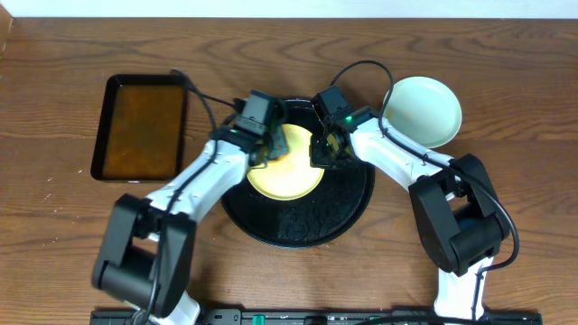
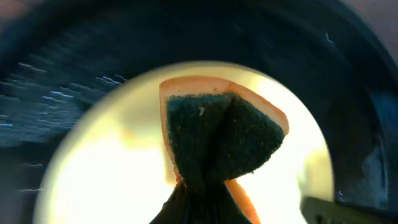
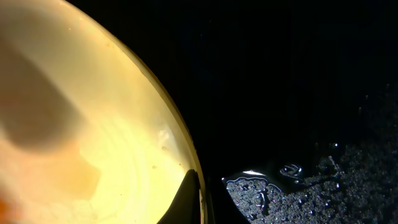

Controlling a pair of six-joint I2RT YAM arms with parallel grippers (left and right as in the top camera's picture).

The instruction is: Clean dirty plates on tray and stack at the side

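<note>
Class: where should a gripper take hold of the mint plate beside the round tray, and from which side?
Probably pinch the mint plate by its raised rim, one finger inside, one outside, coming from above at the edge facing the tray, nearest the right gripper. It lies flat, upright and shallow, so only the rim offers a hold.

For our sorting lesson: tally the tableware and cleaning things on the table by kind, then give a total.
Plates: 2 (pale yellow plate, mint plate)
Trays: 2 (round black tray, rectangular tray)
Sponges: 1 (sponge)
Total: 5
</note>
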